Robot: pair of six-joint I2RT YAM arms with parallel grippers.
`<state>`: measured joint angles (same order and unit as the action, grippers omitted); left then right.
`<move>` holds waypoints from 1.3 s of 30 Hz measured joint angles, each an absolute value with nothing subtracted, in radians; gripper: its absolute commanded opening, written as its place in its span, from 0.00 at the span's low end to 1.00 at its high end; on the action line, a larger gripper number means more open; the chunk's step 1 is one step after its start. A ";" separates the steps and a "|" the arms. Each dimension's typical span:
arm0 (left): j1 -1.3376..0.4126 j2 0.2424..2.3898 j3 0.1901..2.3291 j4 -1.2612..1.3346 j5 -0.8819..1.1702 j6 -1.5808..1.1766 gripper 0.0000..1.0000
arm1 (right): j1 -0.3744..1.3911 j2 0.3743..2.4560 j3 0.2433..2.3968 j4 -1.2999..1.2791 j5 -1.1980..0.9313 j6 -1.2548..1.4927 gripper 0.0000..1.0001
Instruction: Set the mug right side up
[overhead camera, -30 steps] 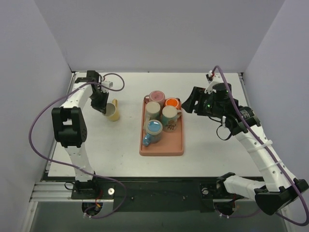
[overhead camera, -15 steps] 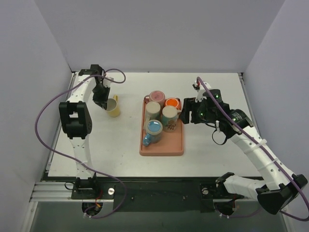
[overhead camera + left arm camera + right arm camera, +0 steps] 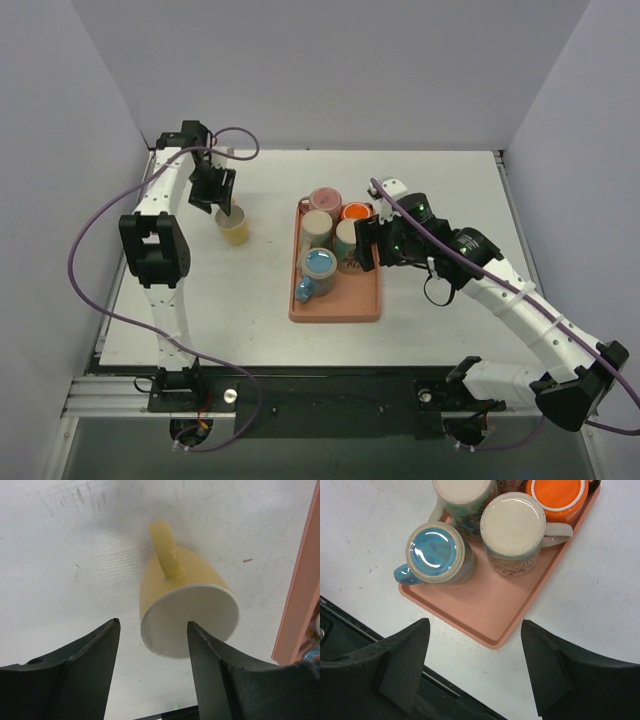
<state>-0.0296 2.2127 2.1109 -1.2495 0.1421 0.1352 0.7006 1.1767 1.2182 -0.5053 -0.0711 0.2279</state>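
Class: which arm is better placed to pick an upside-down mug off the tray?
Right. The right end effector hangs open over the tray, beside those mugs; the left end effector is at the yellow mug, off the tray.

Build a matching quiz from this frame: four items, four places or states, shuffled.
Items
1. yellow mug
2. blue mug
3. orange mug
4. right gripper

Places or states
A. base up, far right corner of the pink tray
B. mouth up, on the table left of the tray
C. open, hovering over the tray
D. base up, at the tray's near end

Pairs: 1-B, 2-D, 3-A, 4-C
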 measured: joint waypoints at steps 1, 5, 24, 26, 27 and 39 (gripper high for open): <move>-0.029 2.208 2.129 -1.248 0.147 0.136 0.66 | 0.702 1.177 1.218 -0.505 -0.070 0.216 0.69; -0.023 2.143 2.153 -1.238 0.181 0.140 0.67 | 0.750 1.203 1.232 -0.509 0.003 0.215 0.69; 0.107 1.662 1.658 -0.867 0.178 -0.014 0.70 | 1.245 1.756 1.642 -0.715 0.764 0.849 0.94; 0.109 1.648 1.609 -0.817 0.170 -0.031 0.70 | 1.245 1.793 1.647 -0.744 0.773 0.933 0.92; 0.108 1.640 1.589 -0.799 0.168 -0.041 0.70 | 1.246 1.808 1.648 -0.757 0.776 0.971 0.90; 0.106 1.546 1.536 -0.658 0.195 -0.067 0.70 | 1.292 1.956 1.707 -0.833 0.776 1.325 0.66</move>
